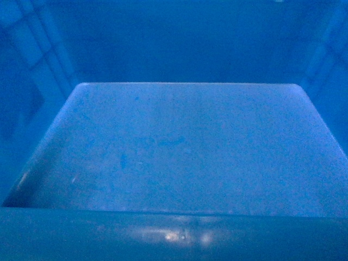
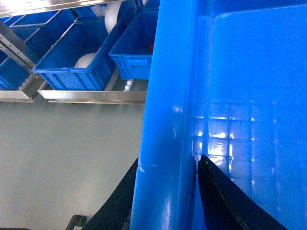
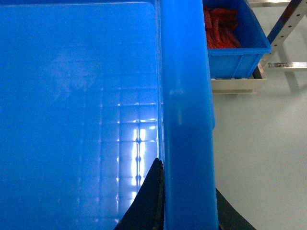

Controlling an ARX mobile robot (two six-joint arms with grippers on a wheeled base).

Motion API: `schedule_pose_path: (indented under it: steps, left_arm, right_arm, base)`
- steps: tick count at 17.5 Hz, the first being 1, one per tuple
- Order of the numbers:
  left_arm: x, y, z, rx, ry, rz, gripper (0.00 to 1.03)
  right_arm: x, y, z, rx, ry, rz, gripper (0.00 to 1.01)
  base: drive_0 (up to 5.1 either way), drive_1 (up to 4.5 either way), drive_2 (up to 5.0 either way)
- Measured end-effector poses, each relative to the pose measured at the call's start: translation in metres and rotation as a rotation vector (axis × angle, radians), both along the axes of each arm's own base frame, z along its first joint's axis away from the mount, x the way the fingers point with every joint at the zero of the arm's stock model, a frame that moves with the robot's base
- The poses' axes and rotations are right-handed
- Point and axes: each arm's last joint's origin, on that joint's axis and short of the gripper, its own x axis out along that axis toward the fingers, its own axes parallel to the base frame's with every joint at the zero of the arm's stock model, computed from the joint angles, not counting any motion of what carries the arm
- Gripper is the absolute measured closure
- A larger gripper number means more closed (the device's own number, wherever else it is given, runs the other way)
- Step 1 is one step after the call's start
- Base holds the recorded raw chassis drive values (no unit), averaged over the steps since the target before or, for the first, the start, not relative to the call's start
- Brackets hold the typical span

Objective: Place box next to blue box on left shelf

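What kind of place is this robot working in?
Probably a warehouse or factory parts store: blue bins sit on a metal rack with small white rollers, another bin holds red parts, and the floor is plain grey.

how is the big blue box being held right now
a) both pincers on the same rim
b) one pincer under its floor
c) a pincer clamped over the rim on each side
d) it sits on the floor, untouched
c: the left pincer straddles one rim of the box, one finger inside and one outside, and the right pincer straddles the opposite rim the same way.
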Motion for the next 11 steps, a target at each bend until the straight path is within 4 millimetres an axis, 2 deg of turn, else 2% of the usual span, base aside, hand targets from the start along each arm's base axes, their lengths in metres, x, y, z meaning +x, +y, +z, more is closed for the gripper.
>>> schedule_pose_path:
  steps: [11]
  left_arm:
    - [0.0000, -0.0001, -0.0002, -0.001, 0.002, -0.002, 0.73]
  right_arm:
    - [-0.0001, -0.0001, -0.0002, -0.001, 0.002, 0.000, 0.92]
  base:
    - [0.0, 0.00, 0.0]
